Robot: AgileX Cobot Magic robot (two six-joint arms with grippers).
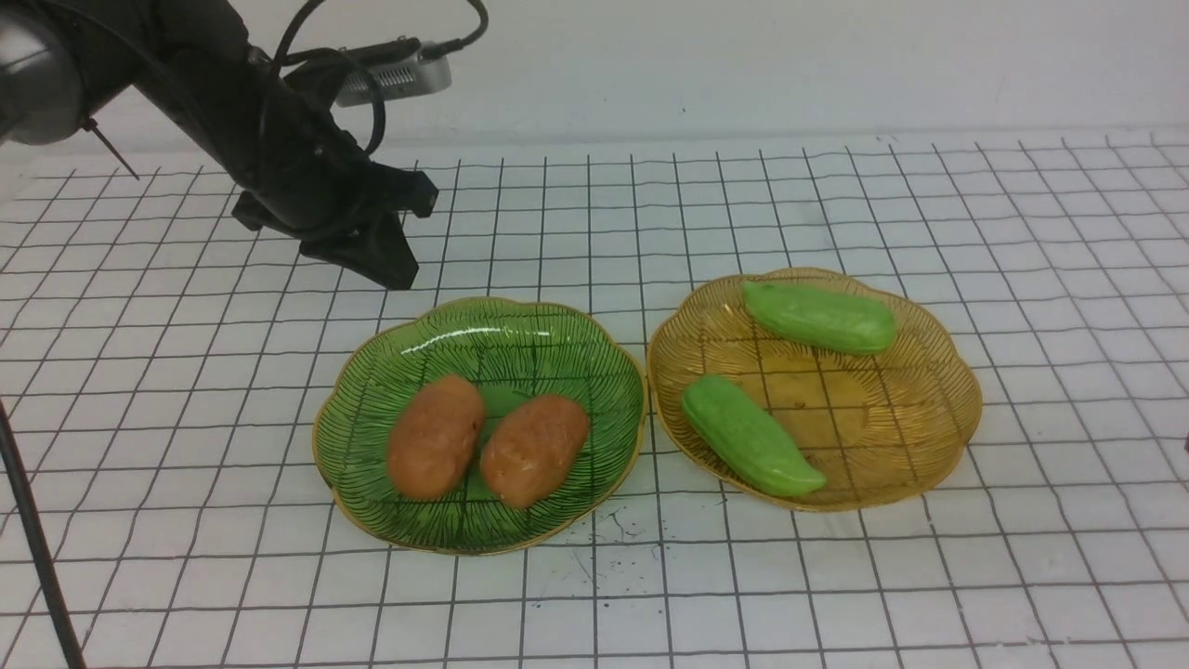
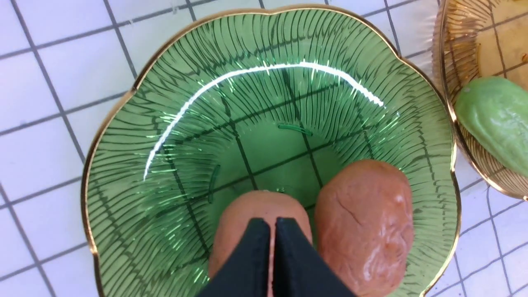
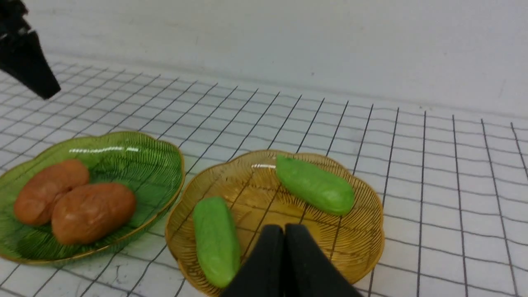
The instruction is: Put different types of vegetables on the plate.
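Note:
Two orange-brown potatoes (image 1: 435, 435) (image 1: 533, 448) lie side by side in the green glass plate (image 1: 557, 339). Two light green cucumbers (image 1: 819, 317) (image 1: 749, 436) lie in the amber glass plate (image 1: 920, 418), one at its far side, one at its near left. My left gripper (image 1: 395, 269) hangs shut and empty above the cloth just behind the green plate's far left rim; in its wrist view the closed fingertips (image 2: 272, 225) sit over one potato (image 2: 247, 210) without touching it. My right gripper (image 3: 284, 231) is shut and empty, off the front view, out beyond the amber plate's (image 3: 363, 243) near right side.
A white cloth with a black grid (image 1: 836, 576) covers the table. A white wall (image 1: 743, 65) runs along the back. A thin dark cable or rod (image 1: 37, 548) crosses the near left corner.

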